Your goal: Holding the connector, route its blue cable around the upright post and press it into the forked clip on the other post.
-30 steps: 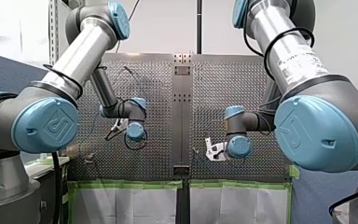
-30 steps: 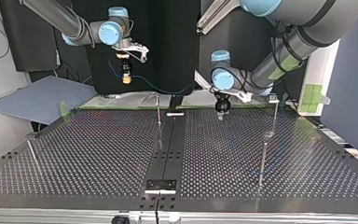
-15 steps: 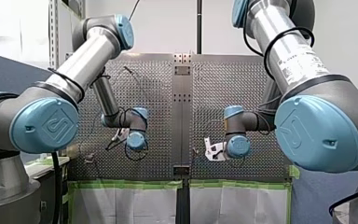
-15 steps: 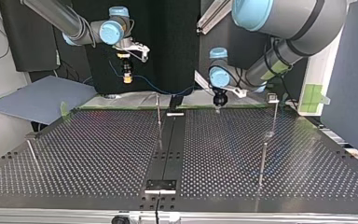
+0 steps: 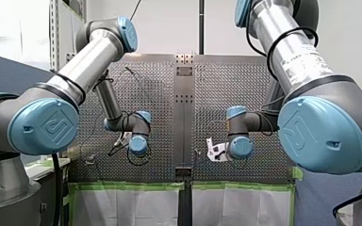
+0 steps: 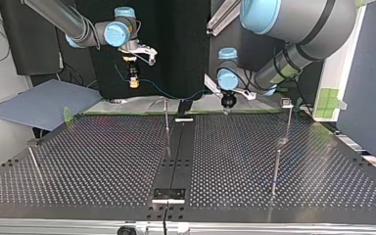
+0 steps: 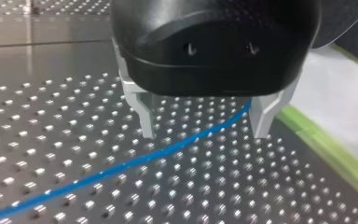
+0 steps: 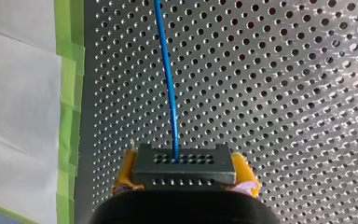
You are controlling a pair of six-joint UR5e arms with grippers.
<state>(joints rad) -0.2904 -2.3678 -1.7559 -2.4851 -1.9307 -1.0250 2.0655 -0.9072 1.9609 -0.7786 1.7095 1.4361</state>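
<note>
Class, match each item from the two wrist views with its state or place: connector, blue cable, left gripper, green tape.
Things:
1. connector
2. blue cable
3. left gripper
4. green tape

States or places:
A. jaws open, over the cable
B. runs along the table edge
C. clamped between yellow pads
D. leads out of the connector, ahead of the gripper

Pairs: 1-C, 2-D, 3-A, 4-B.

A robotics laboratory or test cell is suggested. A perforated metal table (image 6: 284, 161) is flanked by two industrial arms, the left arm (image 5: 82, 63) and the right arm (image 5: 292, 56), with blue joint caps. Its edge is marked off with green tape (image 5: 127, 186), and black screens (image 6: 186, 49) and a bare white wall (image 5: 169, 23) are seen around it.
</note>
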